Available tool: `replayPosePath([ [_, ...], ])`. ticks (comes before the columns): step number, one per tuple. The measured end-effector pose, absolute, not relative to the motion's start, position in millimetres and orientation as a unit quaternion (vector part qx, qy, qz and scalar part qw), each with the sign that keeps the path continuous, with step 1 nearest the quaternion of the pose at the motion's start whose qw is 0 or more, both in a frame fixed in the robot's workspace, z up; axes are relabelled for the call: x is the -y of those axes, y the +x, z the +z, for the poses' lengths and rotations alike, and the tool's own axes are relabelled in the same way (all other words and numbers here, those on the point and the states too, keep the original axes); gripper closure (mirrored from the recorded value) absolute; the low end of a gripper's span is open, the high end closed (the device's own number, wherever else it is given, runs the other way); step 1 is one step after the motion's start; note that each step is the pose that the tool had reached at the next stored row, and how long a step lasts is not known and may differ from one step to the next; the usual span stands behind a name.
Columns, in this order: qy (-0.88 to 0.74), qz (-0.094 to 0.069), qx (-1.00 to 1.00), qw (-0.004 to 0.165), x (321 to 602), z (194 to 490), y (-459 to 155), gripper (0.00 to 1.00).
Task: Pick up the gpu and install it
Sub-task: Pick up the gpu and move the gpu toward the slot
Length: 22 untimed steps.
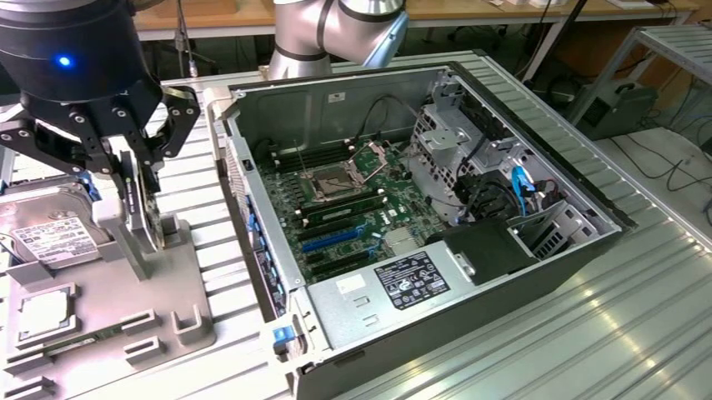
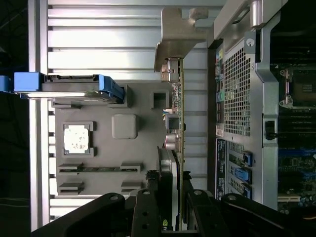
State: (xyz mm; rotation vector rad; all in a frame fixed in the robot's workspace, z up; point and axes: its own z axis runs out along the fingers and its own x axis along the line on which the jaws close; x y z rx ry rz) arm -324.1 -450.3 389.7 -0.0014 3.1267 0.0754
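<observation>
Gripping the gpu [image 1: 142,204] on edge, the jaws stand closed on it at the grey holder [image 1: 178,279] in the exterior view, with the open computer case [image 1: 333,92] apart from them. The wrist view adds the card's silver bracket [image 2: 177,29] at its end away from the jaws.

The gpu [image 1: 148,221] is a thin, dark, flat card standing upright on its long edge. One face carries small components. A silver metal bracket [image 2: 180,34] closes one end. The card sits at the slotted post of the grey holder [image 1: 122,292], clamped on both faces by the hand [image 1: 139,179].
</observation>
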Motion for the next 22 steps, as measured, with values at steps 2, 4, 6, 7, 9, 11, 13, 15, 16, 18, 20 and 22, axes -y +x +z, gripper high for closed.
replayPosePath([
  [2, 0.0, 0.023, -1.0, 0.007, 450.3, 391.3, -324.1, 0.72],
  [4, 0.0, 0.023, -1.0, 0.007, 450.3, 392.7, -324.1, 0.72],
  [6, 0.0, 0.021, -1.0, 0.007, 450.3, 394.8, -324.1, 0.72],
  [7, 0.0, 0.02, -1.0, 0.007, 450.3, 395.6, -324.1, 0.72],
  [9, -0.001, 0.019, -1.0, 0.007, 450.3, 396.9, -324.1, 0.72],
  [11, -0.001, 0.018, -1.0, 0.007, 450.3, 398.0, -324.1, 0.72],
  [13, -0.001, 0.018, -1.0, 0.007, 450.3, 399.2, -324.1, 0.72],
  [15, -0.001, 0.017, -1.0, 0.007, 450.3, 400.4, -324.1, 0.72],
  [16, -0.001, 0.016, -1.0, 0.007, 450.3, 400.9, -324.1, 0.72],
  [18, -0.001, 0.015, -1.0, 0.007, 450.3, 402.0, -324.1, 0.72],
  [20, -0.001, 0.015, -1.0, 0.007, 450.3, 403.7, -324.1, 0.72],
  [22, -0.001, 0.015, -1.0, 0.007, 450.3, 405.1, -324.1, 0.72],
])
